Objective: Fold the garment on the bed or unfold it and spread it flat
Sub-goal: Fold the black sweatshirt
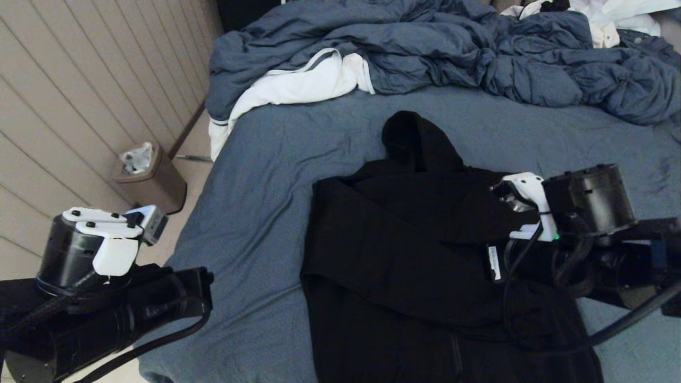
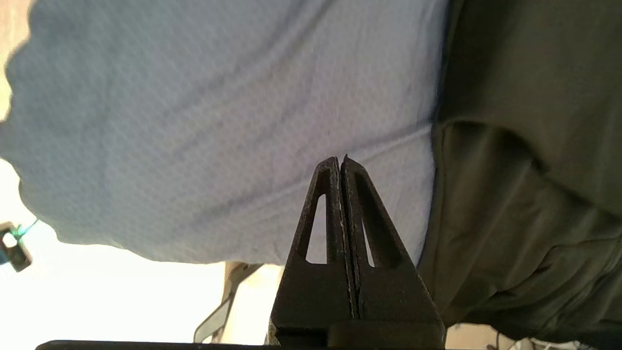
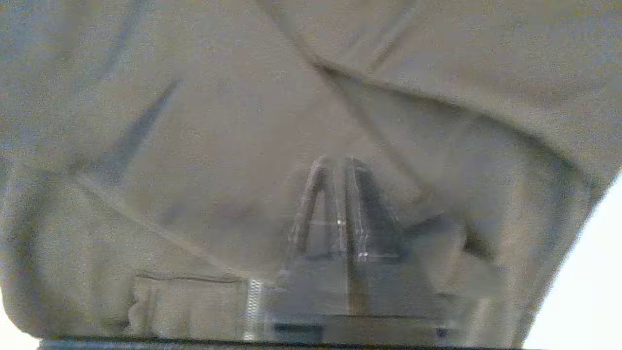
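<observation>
A wide bed [image 1: 255, 223] with a blue-grey sheet fills the head view. At its centre lies the garment [image 1: 415, 255], a black hoodie, hood pointing to twelve o'clock, sleeves folded across the chest, its hem running off the frame at six o'clock.

The right gripper [image 3: 335, 167] hovers low over the hoodie's right shoulder, at about three o'clock from the garment's centre. Its fingers are pressed together, and no fabric is visibly pinched between them. The left gripper [image 2: 340, 163] waits over bare sheet just beside the hoodie's left edge, at about nine o'clock, also closed and empty.

Likely risks: with its fingers together the right gripper may only brush or drag the soft fabric, rumpling the folded sleeves. Black on black makes edges hard to find, so a grasp could catch several layers at once.

A rumpled duvet [image 1: 425, 48] is heaped along the far side, eleven to two o'clock, with a white cloth [image 1: 298, 80] at eleven. Both lie well apart from the hoodie. A bin [image 1: 149, 178] stands on the floor at nine o'clock, off the bed.
</observation>
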Motion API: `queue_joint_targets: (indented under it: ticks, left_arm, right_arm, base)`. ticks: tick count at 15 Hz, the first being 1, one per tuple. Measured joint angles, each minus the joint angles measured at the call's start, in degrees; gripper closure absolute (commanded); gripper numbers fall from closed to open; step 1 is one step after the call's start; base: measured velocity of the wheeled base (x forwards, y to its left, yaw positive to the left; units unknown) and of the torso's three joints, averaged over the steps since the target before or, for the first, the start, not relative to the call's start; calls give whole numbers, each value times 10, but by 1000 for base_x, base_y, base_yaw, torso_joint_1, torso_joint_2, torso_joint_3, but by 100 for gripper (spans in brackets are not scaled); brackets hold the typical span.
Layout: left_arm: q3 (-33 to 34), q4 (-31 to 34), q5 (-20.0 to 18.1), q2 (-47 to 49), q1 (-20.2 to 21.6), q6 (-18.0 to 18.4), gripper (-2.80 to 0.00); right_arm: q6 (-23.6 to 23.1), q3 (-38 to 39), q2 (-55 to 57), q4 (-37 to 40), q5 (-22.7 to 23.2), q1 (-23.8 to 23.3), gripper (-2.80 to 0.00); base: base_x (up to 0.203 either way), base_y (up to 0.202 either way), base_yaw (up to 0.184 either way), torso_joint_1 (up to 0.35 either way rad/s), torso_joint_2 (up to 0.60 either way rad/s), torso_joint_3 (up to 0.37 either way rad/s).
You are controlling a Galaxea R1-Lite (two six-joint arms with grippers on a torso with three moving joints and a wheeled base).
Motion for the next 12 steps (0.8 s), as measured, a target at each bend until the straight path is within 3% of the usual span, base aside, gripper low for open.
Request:
queue_joint_targets:
  ticks: [4, 7, 9, 12]
  left_arm:
    - [11, 0, -15, 11, -5, -3, 0]
    - [23, 1, -68, 14, -7, -4, 0]
    - [32, 2, -113, 14, -8, 2, 0]
    - [34, 2, -120, 19, -12, 2, 0]
  right_arm:
    - [41, 21, 12, 2, -1, 3, 0]
    - [62, 56, 0, 5, -2, -5, 0]
    - [66, 90, -11, 5, 1, -37, 0]
    - [74, 150, -46, 5, 37, -81, 0]
  base:
    - [0, 0, 0, 0, 0, 0]
    - [0, 0, 0, 0, 0, 0]
    - [0, 0, 0, 0, 0, 0]
    - [0, 0, 0, 0, 0, 0]
